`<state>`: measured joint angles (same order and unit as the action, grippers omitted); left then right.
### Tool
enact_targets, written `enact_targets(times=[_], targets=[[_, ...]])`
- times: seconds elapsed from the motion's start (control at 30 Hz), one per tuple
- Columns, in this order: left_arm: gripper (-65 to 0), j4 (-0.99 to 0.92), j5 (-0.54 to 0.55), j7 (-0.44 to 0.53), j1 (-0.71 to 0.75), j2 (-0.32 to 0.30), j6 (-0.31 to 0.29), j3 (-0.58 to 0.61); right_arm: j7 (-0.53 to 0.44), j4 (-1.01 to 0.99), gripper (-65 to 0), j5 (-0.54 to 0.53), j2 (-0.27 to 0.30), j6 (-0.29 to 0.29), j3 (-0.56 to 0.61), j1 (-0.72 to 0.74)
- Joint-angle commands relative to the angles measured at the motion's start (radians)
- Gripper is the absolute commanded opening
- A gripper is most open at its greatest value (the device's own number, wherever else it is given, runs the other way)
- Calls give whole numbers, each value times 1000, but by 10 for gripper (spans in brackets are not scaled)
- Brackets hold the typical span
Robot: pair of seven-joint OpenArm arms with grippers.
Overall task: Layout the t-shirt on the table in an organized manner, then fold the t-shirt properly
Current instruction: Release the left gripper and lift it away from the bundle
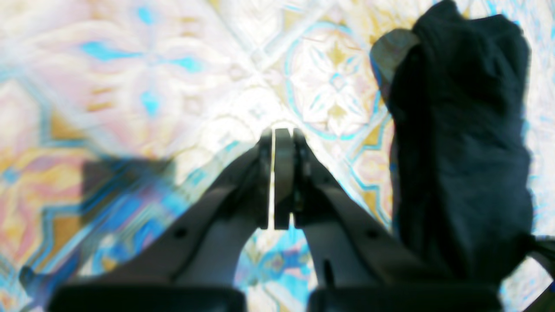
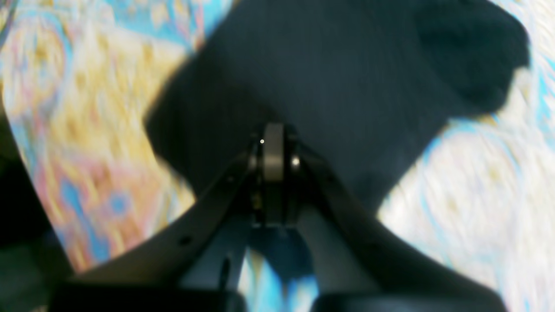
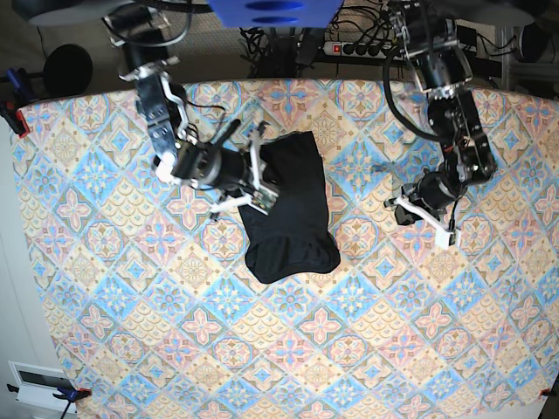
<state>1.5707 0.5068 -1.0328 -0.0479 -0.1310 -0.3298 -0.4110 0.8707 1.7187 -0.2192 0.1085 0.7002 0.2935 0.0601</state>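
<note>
The black t-shirt (image 3: 293, 209) lies as a folded, narrow bundle on the table (image 3: 175, 332), a little back of its middle. My right gripper (image 3: 262, 199) is at the shirt's left edge. In the right wrist view the right gripper (image 2: 273, 130) is shut, its tips over the dark t-shirt (image 2: 347, 78), and no fabric shows between the pads. My left gripper (image 3: 403, 212) hovers over bare tablecloth to the right of the shirt, apart from it. Seen from the left wrist, the left gripper (image 1: 282, 132) is shut on nothing, with the t-shirt (image 1: 459, 151) off to its right.
Cables and a power strip (image 3: 358, 45) lie beside the table's front left corner. A red clamp (image 3: 13, 118) grips the cloth at the back left corner. The patterned cloth covers the table all the way to the front edge.
</note>
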Motion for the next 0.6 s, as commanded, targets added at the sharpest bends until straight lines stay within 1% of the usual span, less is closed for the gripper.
enact_targets(times=[0.0,0.13,0.3,0.37,0.43,0.57], targets=[[-647,41,23,12,9,-15,-4,-18,-25,-3,-650,-18,-14,-2,-4,36],[-647,119,80,12,98,-29,-4,-65,-28,-81,-650,-18,-91,-2,22,91],[-647,126,143,12,156,-32,-4,-113,-35,-216,-650,-16,-183,-2,17,155],[-648,126,154,12,161,-32,-4,-119,-61,-276,-650,-13,-217,-2,17,175],[-648,127,158,12,167,-32,-4,-119,-107,-348,-650,-12,-229,-2,17,189],[-648,130,158,12,173,-32,-4,-119,-196,-517,-650,-12,-229,-2,17,225]])
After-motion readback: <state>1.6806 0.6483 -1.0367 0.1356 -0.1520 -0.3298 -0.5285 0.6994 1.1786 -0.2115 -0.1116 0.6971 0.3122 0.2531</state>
